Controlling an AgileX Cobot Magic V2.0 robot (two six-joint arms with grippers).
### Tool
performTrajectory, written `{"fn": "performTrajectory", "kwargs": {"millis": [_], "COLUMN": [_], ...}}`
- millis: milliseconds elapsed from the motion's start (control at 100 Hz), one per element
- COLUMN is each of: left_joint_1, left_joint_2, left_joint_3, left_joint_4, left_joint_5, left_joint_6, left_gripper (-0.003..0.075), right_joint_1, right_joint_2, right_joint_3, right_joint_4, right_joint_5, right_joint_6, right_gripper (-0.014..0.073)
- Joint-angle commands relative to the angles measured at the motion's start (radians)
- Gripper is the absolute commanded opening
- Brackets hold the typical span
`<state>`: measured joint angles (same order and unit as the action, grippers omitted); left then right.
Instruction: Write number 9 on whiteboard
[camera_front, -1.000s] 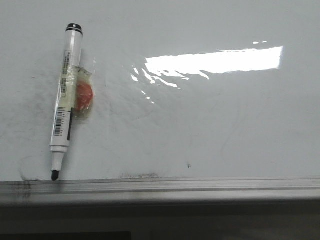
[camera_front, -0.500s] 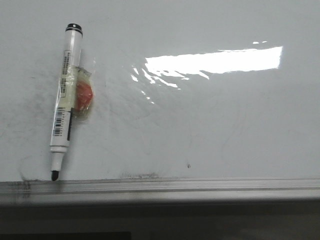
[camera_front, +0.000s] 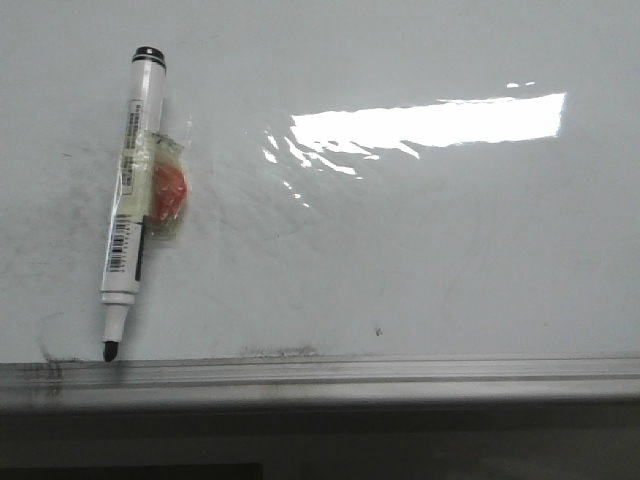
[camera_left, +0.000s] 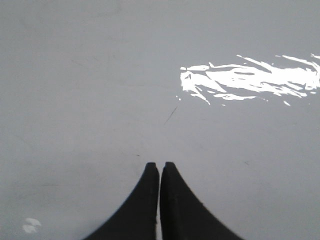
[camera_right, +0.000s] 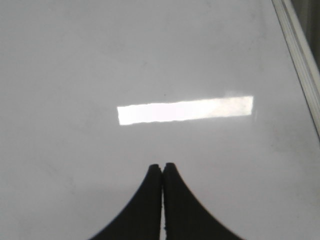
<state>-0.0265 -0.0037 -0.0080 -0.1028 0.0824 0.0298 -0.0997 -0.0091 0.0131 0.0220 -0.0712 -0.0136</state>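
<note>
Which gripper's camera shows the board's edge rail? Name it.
The right gripper: its view catches the grey edge rail along the whiteboard; the left gripper sees only board surface.

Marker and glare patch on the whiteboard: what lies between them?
Front view: between the marker and the glare patch there is only bare whiteboard, with small glare flecks and faint grey smudges. No number 9 is drawn there.

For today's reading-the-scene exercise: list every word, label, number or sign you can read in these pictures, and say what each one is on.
None can be read.
Marker: a barcode and a strip of small print on the barrel, too small and blurred to read.
Whiteboard: only faint grey smudges and a bright glare patch; no number 9 or other writing shows.
Both wrist views: bare board beyond the left gripper and right gripper, no text.
</note>
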Motion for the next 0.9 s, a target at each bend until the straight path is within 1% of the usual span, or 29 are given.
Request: {"fn": "performTrajectory", "kwargs": {"millis": [0,60,140,210,290,340,390,450,480,520,550,600,620,650,690,740,800,890], "left_joint_1": [0.002,-0.002,-0.002,-0.002,-0.002,-0.002,-0.002,-0.002,-0.002,-0.002,-0.002,-0.002,-0.002,-0.002,-0.002,-0.002,-0.002,-0.025], "left_joint_2": [-0.028,-0.026,-0.004,0.03,0.066,0.08,0.09,0.101,0.104,0.107,0.107,0.107,0.107,0.107,0.107,0.107,0.107,0.108], "left_joint_3": [-0.01,-0.068,-0.152,-0.217,-0.271,-0.284,-0.286,-0.286,-0.284,-0.278,-0.274,-0.262,-0.257,-0.249,-0.233,-0.222,-0.22,-0.22], "left_joint_4": [-0.064,-0.068,-0.068,-0.068,-0.093,-0.103,-0.099,-0.099,-0.099,-0.099,-0.099,-0.099,-0.099,-0.11,-0.154,-0.194,-0.192,-0.192], "left_joint_5": [-0.082,-0.035,0.073,0.136,0.153,0.154,0.135,0.133,0.133,0.133,0.133,0.112,0.1,0.079,0.021,-0.01,-0.014,-0.01], "left_joint_6": [0.0,0.0,0.008,0.008,0.008,0.008,0.008,0.008,0.008,0.008,0.008,0.008,0.008,0.008,0.008,0.008,0.014,0.101], "left_gripper": [-0.0021,-0.0021,-0.0021,-0.002,-0.002,-0.002,-0.002,-0.001,0.001,0.0064,0.0113,0.0232,0.0262,0.033,0.0386,0.0414,0.0408,0.0407], "right_joint_1": [0.007,0.025,0.052,0.071,0.081,0.082,0.082,0.082,0.082,0.082,0.082,0.082,0.082,0.082,0.082,0.082,0.082,0.082], "right_joint_2": [-0.023,-0.021,0.006,0.061,0.146,0.192,0.231,0.266,0.282,0.296,0.308,0.322,0.326,0.331,0.336,0.337,0.337,0.337], "right_joint_3": [-0.007,-0.032,-0.084,-0.137,-0.203,-0.237,-0.263,-0.268,-0.268,-0.268,-0.268,-0.268,-0.268,-0.268,-0.268,-0.268,-0.268,-0.268], "right_joint_4": [0.004,0.004,0.004,0.004,0.009,0.044,0.074,0.074,0.074,0.074,0.074,0.074,0.074,0.074,0.074,0.074,0.074,0.074], "right_joint_5": [-0.02,0.046,0.123,0.204,0.304,0.346,0.366,0.355,0.346,0.336,0.333,0.331,0.331,0.331,0.331,0.331,0.331,0.331], "right_joint_6": [0.014,0.05,0.052,0.052,0.052,0.052,0.052,0.052,0.052,0.052,0.052,0.052,0.052,0.052,0.052,0.052,0.052,0.052], "right_gripper": [-0.0063,-0.0063,-0.0063,-0.0063,-0.0063,-0.0063,-0.0063,-0.0063,-0.0063,-0.0063,-0.0063,-0.0063,-0.0063,-0.0063,-0.0063,-0.0063,-0.0063,-0.0063]}}
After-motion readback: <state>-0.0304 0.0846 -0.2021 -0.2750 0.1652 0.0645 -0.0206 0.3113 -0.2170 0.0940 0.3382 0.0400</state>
